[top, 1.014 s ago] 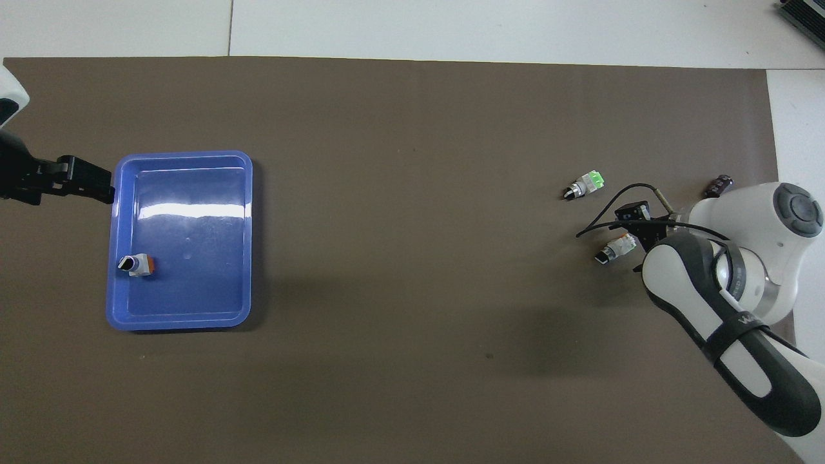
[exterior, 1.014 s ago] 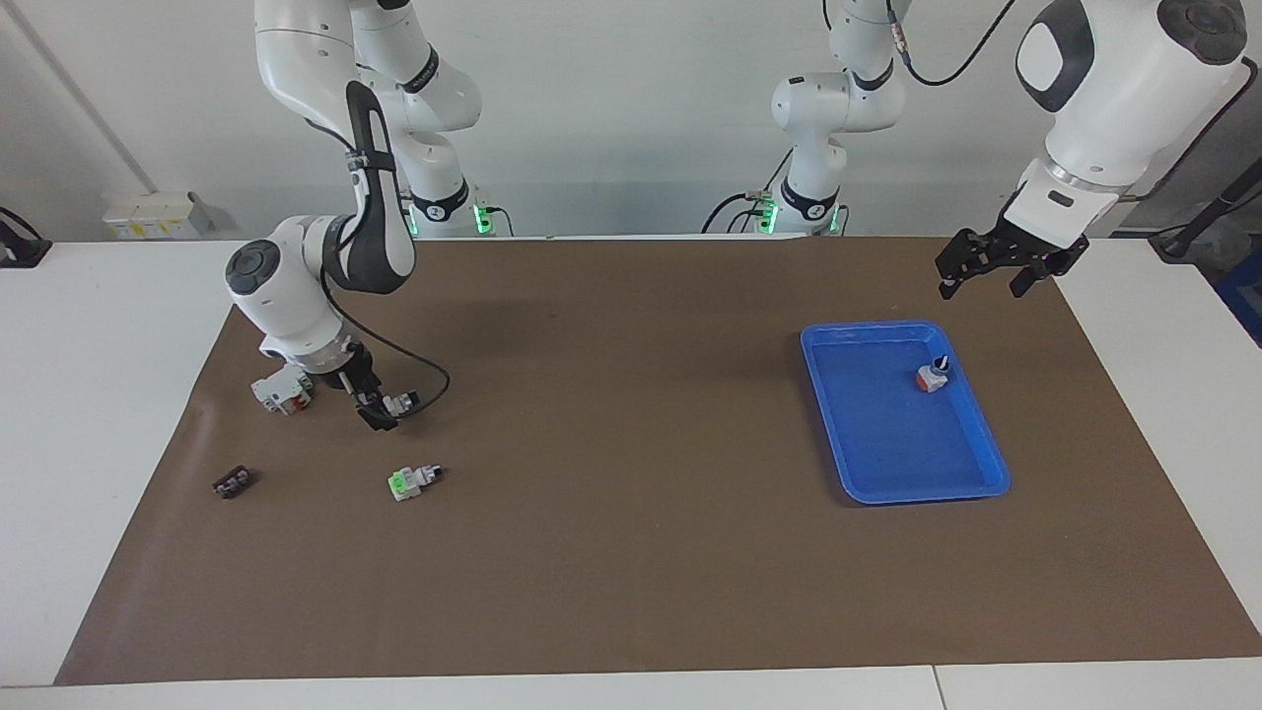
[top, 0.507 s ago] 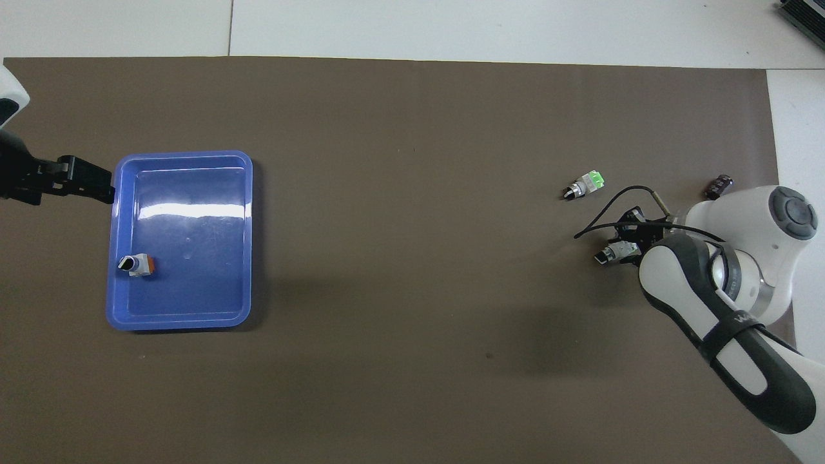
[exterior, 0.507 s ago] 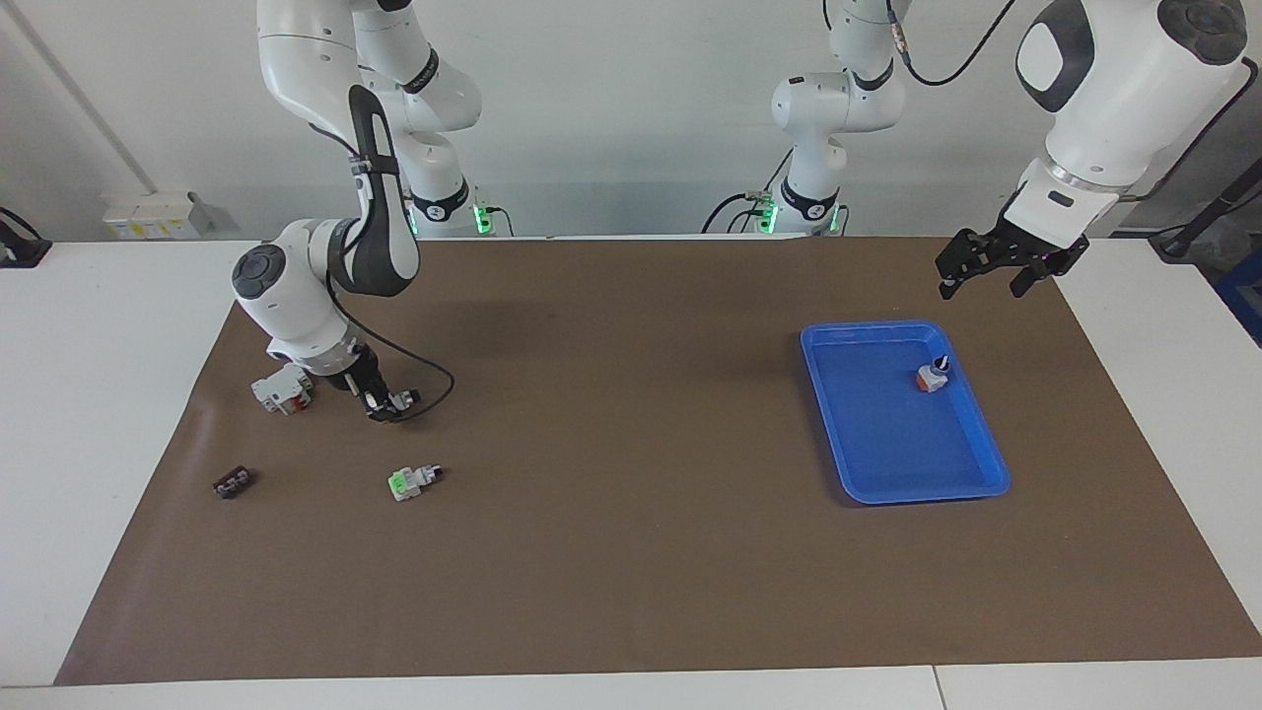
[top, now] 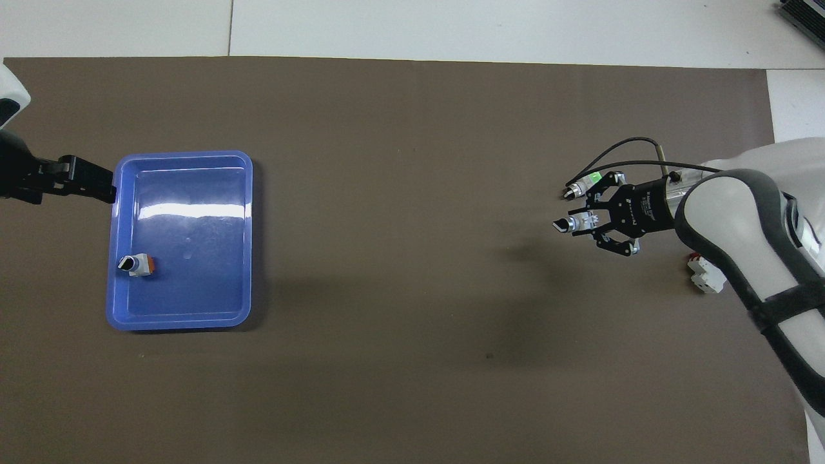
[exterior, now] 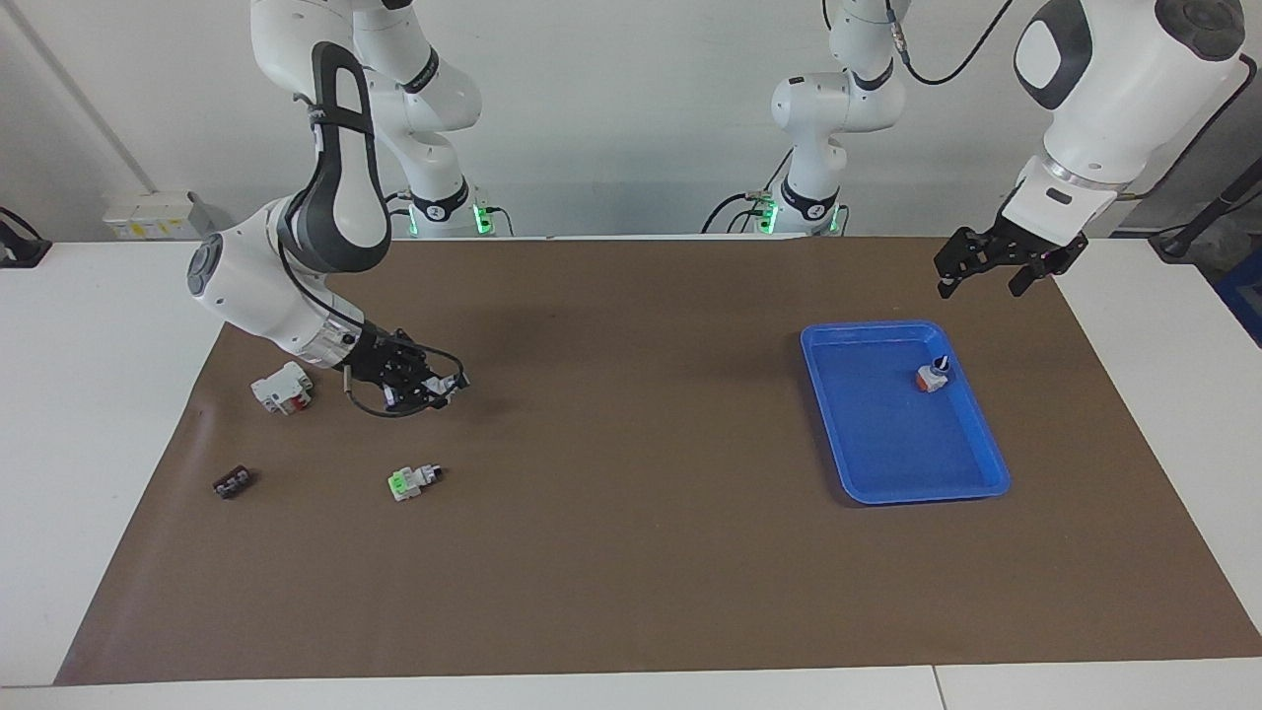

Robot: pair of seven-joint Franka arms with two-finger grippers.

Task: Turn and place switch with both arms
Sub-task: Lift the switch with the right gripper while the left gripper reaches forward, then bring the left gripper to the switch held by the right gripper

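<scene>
My right gripper (exterior: 434, 386) is shut on the switch (top: 567, 225), a small white-grey block whose black knob points toward the left arm's end of the table. It holds the switch lying sideways, up in the air over the brown mat (exterior: 631, 552), beside the green-part switch (exterior: 412, 480). In the overhead view the right gripper (top: 583, 223) partly covers that green switch (top: 583, 183). My left gripper (exterior: 986, 273) is open and empty, and waits raised over the mat beside the blue tray (exterior: 927, 490); it also shows in the overhead view (top: 90, 184).
The blue tray (top: 180, 154) holds the similar switch with the dark-blue knob (exterior: 933, 375) (top: 136, 265). A white block with a red part (exterior: 282, 387) (top: 704, 274) and a small dark part (exterior: 233, 481) lie at the right arm's end of the mat.
My right gripper has lifted the switch off the mat, swung toward the table's middle and tilted. The left arm has not moved.
</scene>
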